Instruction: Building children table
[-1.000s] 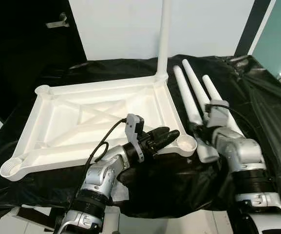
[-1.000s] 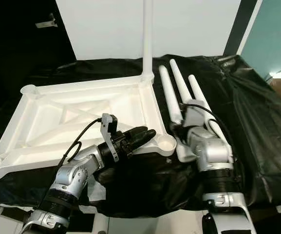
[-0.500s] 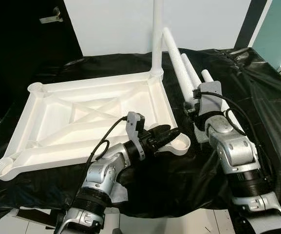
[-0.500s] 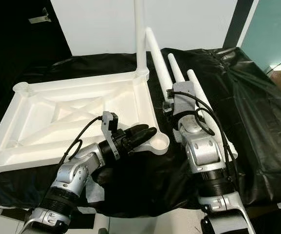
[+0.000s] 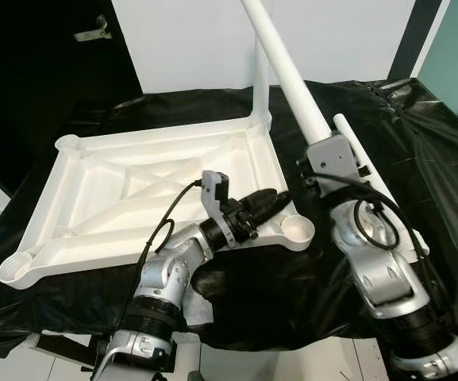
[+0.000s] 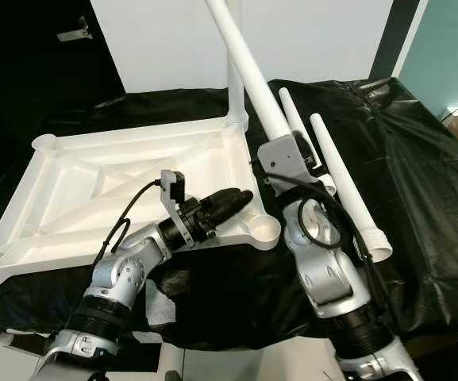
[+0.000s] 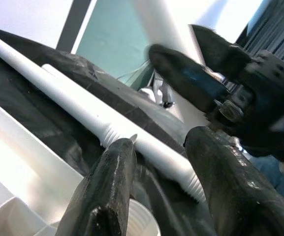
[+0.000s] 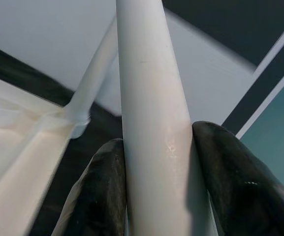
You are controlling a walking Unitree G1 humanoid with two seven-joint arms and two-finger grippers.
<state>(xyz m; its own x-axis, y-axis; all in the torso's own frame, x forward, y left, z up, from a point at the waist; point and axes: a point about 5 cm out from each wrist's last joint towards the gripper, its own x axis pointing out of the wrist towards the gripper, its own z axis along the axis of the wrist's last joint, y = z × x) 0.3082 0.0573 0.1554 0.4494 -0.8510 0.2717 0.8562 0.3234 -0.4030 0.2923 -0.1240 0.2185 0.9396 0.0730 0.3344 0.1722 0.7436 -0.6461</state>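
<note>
An upturned white table top lies on a black sheet. One white leg stands fitted in its far right corner. My right gripper is shut on a second white leg, held in the air and slanting up and back to the left, beside the top's right edge. My left gripper hovers open above the top's near right rim, just short of the empty corner socket. Two more legs lie on the sheet to the right.
The black sheet drapes over the whole work surface, and its near edge runs just below my arms. A dark doorway is at the back left and a white wall behind. A white scrap lies under my left forearm.
My right gripper has raised one leg off the sheet and tilted it up, moving it left towards the table top's near right corner. The left gripper has stayed by that corner.
</note>
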